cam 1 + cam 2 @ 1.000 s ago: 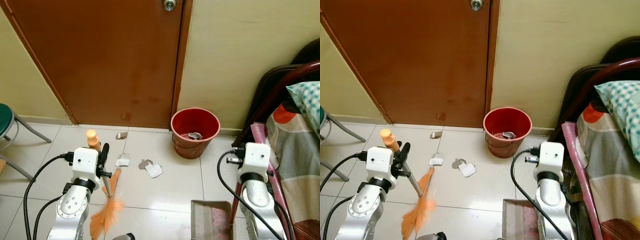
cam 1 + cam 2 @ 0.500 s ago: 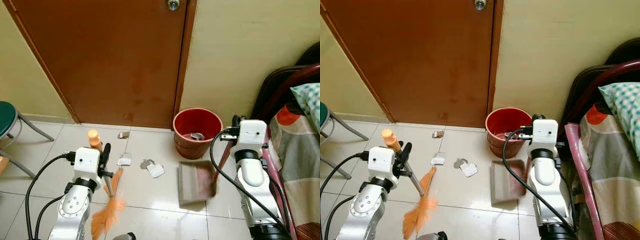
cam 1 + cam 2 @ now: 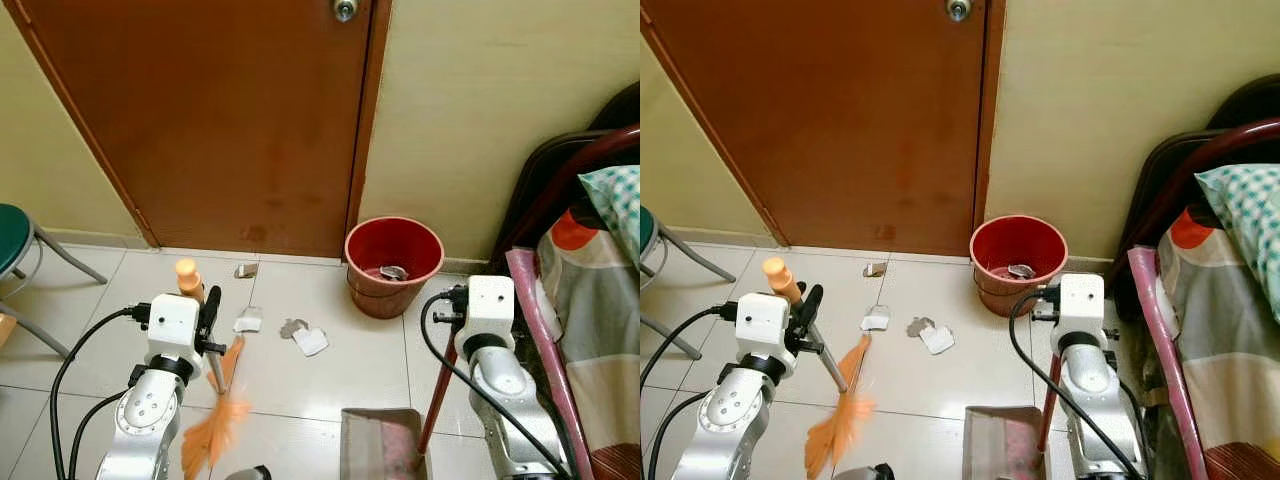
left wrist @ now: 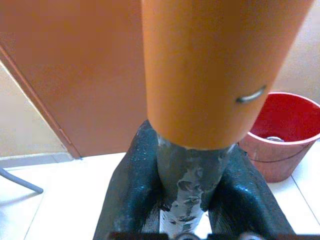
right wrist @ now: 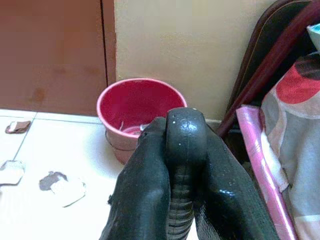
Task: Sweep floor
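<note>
My left jaws (image 4: 192,197) are pinched on the grey shaft of the broom (image 3: 212,432), just under its orange end cap (image 3: 185,270). The orange bristles trail on the tiled floor (image 3: 330,365) below and slightly ahead of the jaws.

My right jaws (image 5: 181,165) are pressed together around the black grip at the top of the dustpan handle (image 3: 436,400) — a dark red stick running down from the jaws to the dustpan (image 3: 380,445), which rests on the floor below and toward my left jaws.

Debris: paper scraps (image 3: 309,340) lie on the floor ahead, between the two pairs of jaws, nearer the left; one smaller scrap (image 3: 244,270) sits close to the brown door (image 3: 240,120).

Red bucket (image 3: 393,265) stands ahead of the right jaws against the wall, with some rubbish inside.

Beside the right jaws, on the outer side — a bed (image 3: 590,300) with a patterned cover. A green stool (image 3: 12,245) stands well out beyond the left jaws.
</note>
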Available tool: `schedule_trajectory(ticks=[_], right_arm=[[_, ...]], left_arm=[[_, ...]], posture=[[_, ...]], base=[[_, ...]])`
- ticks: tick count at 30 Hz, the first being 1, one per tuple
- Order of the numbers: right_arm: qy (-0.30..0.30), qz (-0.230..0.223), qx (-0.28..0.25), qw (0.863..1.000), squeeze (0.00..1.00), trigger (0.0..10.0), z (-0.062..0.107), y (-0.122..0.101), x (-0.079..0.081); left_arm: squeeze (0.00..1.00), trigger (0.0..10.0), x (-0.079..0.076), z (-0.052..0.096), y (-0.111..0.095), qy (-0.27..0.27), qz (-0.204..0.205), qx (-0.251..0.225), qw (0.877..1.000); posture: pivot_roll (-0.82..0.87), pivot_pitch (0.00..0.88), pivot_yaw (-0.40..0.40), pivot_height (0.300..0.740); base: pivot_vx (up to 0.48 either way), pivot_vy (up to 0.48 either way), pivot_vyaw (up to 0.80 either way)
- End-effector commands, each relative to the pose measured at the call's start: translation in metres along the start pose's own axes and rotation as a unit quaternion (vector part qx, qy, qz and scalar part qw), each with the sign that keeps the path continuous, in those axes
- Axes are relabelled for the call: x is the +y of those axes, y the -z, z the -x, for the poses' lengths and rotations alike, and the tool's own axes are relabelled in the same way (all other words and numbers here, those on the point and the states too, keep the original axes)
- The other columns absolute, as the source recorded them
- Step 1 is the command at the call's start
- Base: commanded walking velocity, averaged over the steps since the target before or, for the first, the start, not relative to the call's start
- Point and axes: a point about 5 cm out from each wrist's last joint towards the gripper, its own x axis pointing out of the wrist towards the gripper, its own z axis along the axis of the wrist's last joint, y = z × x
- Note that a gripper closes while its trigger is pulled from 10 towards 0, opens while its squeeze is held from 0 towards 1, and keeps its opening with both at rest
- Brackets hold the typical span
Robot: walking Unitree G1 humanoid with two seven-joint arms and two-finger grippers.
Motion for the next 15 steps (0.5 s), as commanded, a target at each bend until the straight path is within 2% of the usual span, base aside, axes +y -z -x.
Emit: schedule_trajectory(ticks=[1,3,4,8,10,15], right_arm=[[-0.001,-0.003,0.064,0.998,0.0,10.0,0.008,0.019,-0.006],[-0.013,-0.011,0.1,0.995,0.0,10.0,0.019,0.028,-0.01],[-0.021,-0.014,0.138,0.99,0.0,10.0,0.036,0.039,-0.017],[-0.021,-0.022,0.19,0.981,0.0,10.0,0.06,0.052,-0.031],[-0.03,-0.005,0.23,0.973,0.0,10.0,0.076,0.062,-0.044],[-0.044,-0.003,0.279,0.959,0.0,10.0,0.092,0.071,-0.057]], left_arm=[[0.0,10.0,-0.001,0.002,0.003,0.003,0.006,0.01,1.0],[0.0,10.0,-0.001,0.002,0.003,0.0,0.005,0.011,1.0],[0.0,10.0,0.0,0.003,0.004,-0.002,0.004,0.011,1.0],[0.0,10.0,0.002,0.004,0.005,-0.004,0.004,0.014,1.0],[0.0,10.0,0.002,0.004,0.006,-0.005,0.006,0.016,1.0],[0.0,10.0,-0.001,0.003,0.004,0.002,0.007,0.015,1.0]], posture=[[0.06,0.146,0.024,0.74],[0.06,0.148,0.021,0.74],[0.06,0.151,0.015,0.74],[0.05,0.156,0.011,0.74],[0.04,0.162,0.013,0.74],[0.04,0.16,0.016,0.74]], base=[[0.0,0.0,0.0],[0.0,0.0,0.0],[0.0,0.0,0.0],[0.0,0.0,0.0],[0.0,0.0,0.0],[0.0,0.0,0.0]])
